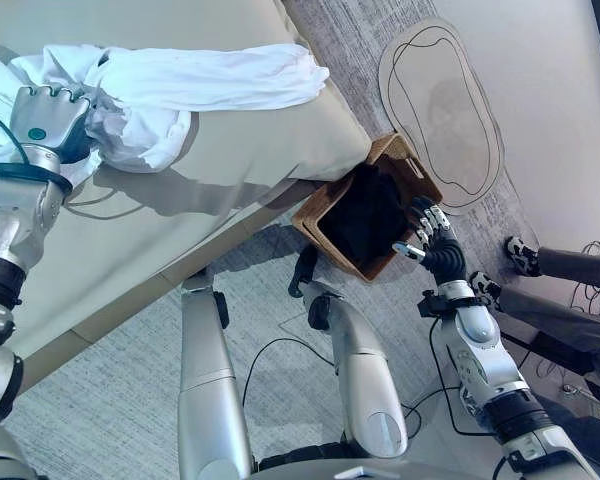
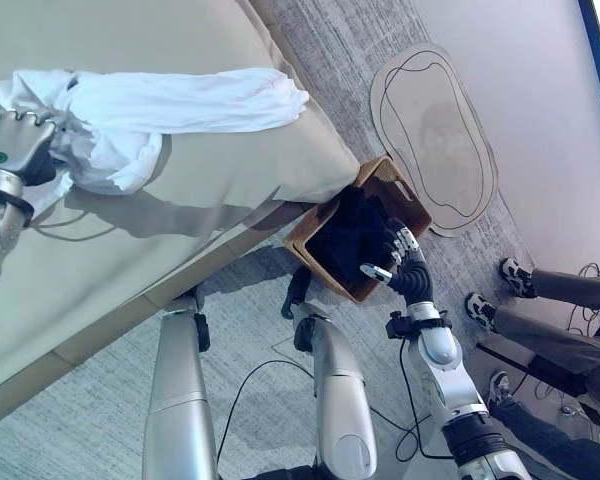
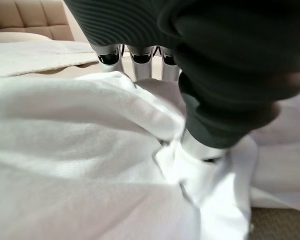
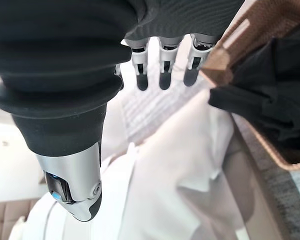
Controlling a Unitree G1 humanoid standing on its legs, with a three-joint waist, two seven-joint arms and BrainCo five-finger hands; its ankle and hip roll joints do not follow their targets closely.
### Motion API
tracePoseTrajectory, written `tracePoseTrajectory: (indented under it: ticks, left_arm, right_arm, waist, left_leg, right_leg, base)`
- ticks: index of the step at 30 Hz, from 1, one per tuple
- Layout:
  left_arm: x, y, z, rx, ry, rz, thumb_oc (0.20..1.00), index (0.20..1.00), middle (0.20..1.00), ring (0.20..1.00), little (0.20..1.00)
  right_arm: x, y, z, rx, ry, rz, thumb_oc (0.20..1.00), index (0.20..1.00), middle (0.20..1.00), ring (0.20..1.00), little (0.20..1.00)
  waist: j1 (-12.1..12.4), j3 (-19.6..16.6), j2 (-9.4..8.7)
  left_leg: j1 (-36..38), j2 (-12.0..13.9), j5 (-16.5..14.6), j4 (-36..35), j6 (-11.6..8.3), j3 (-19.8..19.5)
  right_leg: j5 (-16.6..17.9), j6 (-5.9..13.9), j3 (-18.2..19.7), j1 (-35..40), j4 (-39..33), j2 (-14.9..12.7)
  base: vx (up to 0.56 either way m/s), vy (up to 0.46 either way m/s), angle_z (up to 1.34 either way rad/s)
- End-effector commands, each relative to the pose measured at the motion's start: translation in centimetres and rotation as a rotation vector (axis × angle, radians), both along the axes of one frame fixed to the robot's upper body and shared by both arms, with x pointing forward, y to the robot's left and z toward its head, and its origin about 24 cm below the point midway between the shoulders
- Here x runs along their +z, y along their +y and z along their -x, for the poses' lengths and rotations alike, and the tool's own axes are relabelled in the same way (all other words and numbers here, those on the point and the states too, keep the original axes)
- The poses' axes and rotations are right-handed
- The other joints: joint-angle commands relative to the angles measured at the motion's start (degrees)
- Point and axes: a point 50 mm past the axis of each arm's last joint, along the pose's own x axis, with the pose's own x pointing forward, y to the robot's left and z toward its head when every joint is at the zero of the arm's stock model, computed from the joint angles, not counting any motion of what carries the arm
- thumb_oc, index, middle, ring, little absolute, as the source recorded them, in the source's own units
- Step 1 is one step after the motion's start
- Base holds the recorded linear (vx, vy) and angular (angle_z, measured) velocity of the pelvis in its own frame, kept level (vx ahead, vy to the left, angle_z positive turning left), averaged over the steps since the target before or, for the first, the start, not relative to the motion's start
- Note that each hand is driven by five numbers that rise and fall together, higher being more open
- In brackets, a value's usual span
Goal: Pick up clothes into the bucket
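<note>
A white garment (image 1: 200, 85) lies bunched on the beige bed (image 1: 230, 170), one sleeve stretched toward the bed's corner. My left hand (image 1: 48, 120) sits on the garment's left end, its fingers and thumb curled into the white cloth (image 3: 65, 150). On the floor by the bed's corner stands a brown wicker basket (image 1: 388, 148) with dark clothes (image 1: 365, 215) inside. My right hand (image 1: 435, 240) hovers at the basket's near right edge, its fingers (image 4: 162, 70) straight and holding nothing.
Past the basket, an oval pale mat (image 1: 440, 110) lies on the grey carpet. A person's legs (image 1: 575, 268) and shoes (image 1: 520, 255) are at the right, close to my right arm. The bed's edge runs diagonally across the left side.
</note>
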Motion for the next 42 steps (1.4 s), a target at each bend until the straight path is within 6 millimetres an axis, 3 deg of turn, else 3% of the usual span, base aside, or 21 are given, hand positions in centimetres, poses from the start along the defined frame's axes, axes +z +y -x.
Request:
tracePoseTrajectory:
  ticks: [1,4,5,8,9,10,11,12,15,17,21,25,27,31,34,42]
  left_arm:
    - [-2.8,1.0,0.6,0.046,0.121,0.018,0.200,0.200,0.200,0.200,0.200]
    - [-4.3,0.6,0.6,0.024,0.141,0.047,0.200,0.200,0.200,0.200,0.200]
    - [-5.8,-0.7,0.6,-0.034,0.155,0.086,0.200,0.200,0.200,0.200,0.200]
    - [-7.5,-1.9,1.0,-0.085,0.176,0.134,0.200,0.200,0.200,0.200,0.200]
    - [-8.9,-3.2,1.4,-0.148,0.187,0.198,0.200,0.200,0.200,0.200,0.200]
    - [-8.9,-3.2,1.4,-0.147,0.187,0.198,0.200,0.200,0.200,0.200,0.200]
    - [-9.3,-3.9,1.6,-0.178,0.183,0.247,0.200,0.200,0.200,0.200,0.200]
    - [-9.5,-5.1,2.0,-0.243,0.161,0.317,0.200,0.200,0.200,0.200,0.200]
    - [-10.2,-6.9,3.2,-0.342,0.136,0.462,0.200,0.200,0.200,0.200,0.200]
    - [-10.0,-8.7,3.8,-0.429,0.128,0.472,0.200,0.200,0.200,0.200,0.200]
    - [-9.2,-10.7,4.5,-0.544,0.101,0.510,0.200,0.200,0.200,0.200,0.200]
    - [-7.3,-13.6,5.2,-0.731,0.063,0.610,0.200,0.200,0.200,0.200,0.200]
    - [-7.0,-14.1,5.5,-0.767,0.068,0.643,0.200,0.200,0.200,0.200,0.200]
    - [-5.9,-16.3,6.0,-0.926,0.068,0.801,0.200,0.200,0.200,0.200,0.200]
    - [-4.5,-18.3,6.6,-1.075,0.077,0.907,0.200,0.200,0.200,0.200,0.200]
    - [-3.3,-20.8,7.3,-1.244,0.108,1.035,0.200,0.200,0.200,0.200,0.200]
  right_arm:
    - [2.6,-1.0,-0.1,-0.030,-0.119,-0.023,1.000,1.000,1.000,1.000,1.000]
    - [2.4,-0.6,-0.3,-0.024,-0.113,-0.023,1.000,1.000,1.000,1.000,1.000]
    - [2.2,-0.6,-0.3,-0.032,-0.108,-0.030,1.000,1.000,1.000,1.000,1.000]
    - [2.0,-0.6,-0.3,-0.038,-0.099,-0.018,1.000,1.000,1.000,1.000,1.000]
    - [1.8,-0.7,-0.3,-0.045,-0.088,-0.007,1.000,1.000,1.000,1.000,1.000]
    - [1.8,-0.7,-0.3,-0.044,-0.089,-0.006,1.000,1.000,1.000,1.000,1.000]
    - [1.6,-0.8,-0.2,-0.049,-0.081,-0.001,1.000,1.000,1.000,1.000,1.000]
    - [1.4,-0.9,-0.2,-0.062,-0.075,-0.001,1.000,1.000,1.000,1.000,1.000]
    - [0.6,-1.2,-0.1,-0.081,-0.038,0.040,1.000,1.000,1.000,1.000,1.000]
    - [-0.2,-1.2,-0.2,-0.087,0.001,0.126,1.000,1.000,1.000,1.000,1.000]
    - [-0.7,-0.9,-0.4,-0.075,0.018,0.308,1.000,1.000,1.000,1.000,1.000]
    - [0.0,1.1,-1.0,0.039,-0.031,0.467,1.000,1.000,1.000,1.000,1.000]
    - [0.3,1.5,-1.0,0.066,-0.054,0.541,1.000,1.000,1.000,1.000,1.000]
    - [0.7,3.3,-2.1,0.146,-0.099,0.757,1.000,1.000,1.000,1.000,1.000]
    - [2.2,5.8,-2.7,0.254,-0.237,0.966,1.000,1.000,1.000,1.000,1.000]
    - [3.3,9.3,-2.2,0.376,-0.342,0.975,1.000,1.000,1.000,1.000,1.000]
  waist:
    - [1.93,1.13,-1.75]
    - [2.54,1.11,-1.45]
    - [3.31,1.10,-0.90]
    - [4.04,1.09,-0.30]
    - [4.66,0.55,0.37]
    - [4.56,0.96,0.17]
    - [4.90,0.36,0.61]
    - [5.49,0.32,1.02]
    - [6.52,-1.17,2.57]
    - [7.38,-3.35,4.01]
    - [7.90,-5.37,5.08]
    - [8.11,-9.23,6.58]
    - [8.04,-9.94,6.72]
    - [8.13,-12.23,7.43]
    - [8.01,-14.16,8.28]
    - [7.52,-17.42,9.39]
  left_leg:
    - [3.75,-0.93,-6.12,2.61,2.91,1.94]
    - [7.03,-0.68,-5.71,0.86,2.83,2.40]
    - [9.30,-0.71,-5.39,-0.47,2.81,2.59]
    - [12.10,-0.91,-5.02,-2.19,2.71,3.01]
    - [14.80,-1.19,-4.09,-4.76,2.51,3.25]
    - [14.39,-1.43,-2.42,-4.96,2.85,3.78]
    - [15.97,-1.42,-3.65,-5.83,2.39,3.29]
    - [16.81,-1.77,-1.39,-7.45,2.56,3.74]
    - [20.99,-2.00,0.36,-11.99,2.12,3.61]
    - [24.91,-2.11,1.69,-16.31,1.75,3.61]
    - [29.14,-2.10,3.33,-20.92,1.28,3.53]
    - [34.52,-1.57,6.03,-27.64,0.51,4.33]
    - [35.43,-1.61,6.82,-28.85,0.50,4.52]
    - [38.25,-1.74,6.26,-29.16,0.65,5.19]
    - [40.95,-1.71,5.40,-29.43,0.73,6.13]
    - [44.64,-1.47,4.61,-30.77,0.57,6.83]
  right_leg:
    - [5.75,7.63,3.39,3.59,-2.35,-5.99]
    - [6.10,7.79,3.45,5.92,-3.08,-5.99]
    - [6.14,7.80,3.60,7.59,-3.45,-6.32]
    - [6.04,7.66,3.79,9.65,-4.10,-6.58]
    - [6.15,7.49,3.64,11.82,-5.36,-6.91]
    - [7.37,6.77,3.07,11.62,-5.82,-7.30]
    - [6.17,7.39,3.52,12.89,-5.98,-6.96]
    - [7.51,6.64,2.67,13.81,-7.13,-7.50]
    - [7.43,6.47,2.42,17.01,-9.08,-7.71]
    - [7.32,6.56,2.10,19.82,-10.77,-7.91]
    - [7.48,6.68,1.60,23.40,-13.21,-7.71]
    - [7.92,7.02,1.09,27.34,-16.80,-7.21]
    - [8.36,6.99,1.01,28.06,-17.54,-7.18]
    - [8.52,7.01,1.61,30.09,-18.17,-7.35]
    - [8.24,7.09,2.46,31.88,-18.53,-7.25]
    - [7.54,7.16,2.08,35.04,-19.94,-6.89]
  base:
    - [0.00,0.000,0.00]
    - [0.02,-0.020,-0.04]
    - [0.00,0.000,0.00]
    - [0.03,-0.028,-0.04]
    - [-0.06,-0.009,0.03]
    - [0.03,-0.041,0.07]
    - [-0.06,-0.025,0.08]
    - [0.05,-0.028,0.05]
    - [0.06,-0.026,0.05]
    - [0.11,-0.023,0.06]
    - [0.09,-0.039,0.08]
    - [0.08,-0.033,-0.01]
    - [0.06,-0.033,-0.01]
    - [0.07,-0.031,-0.01]
    - [0.08,-0.012,-0.20]
    - [0.07,-0.032,-0.06]
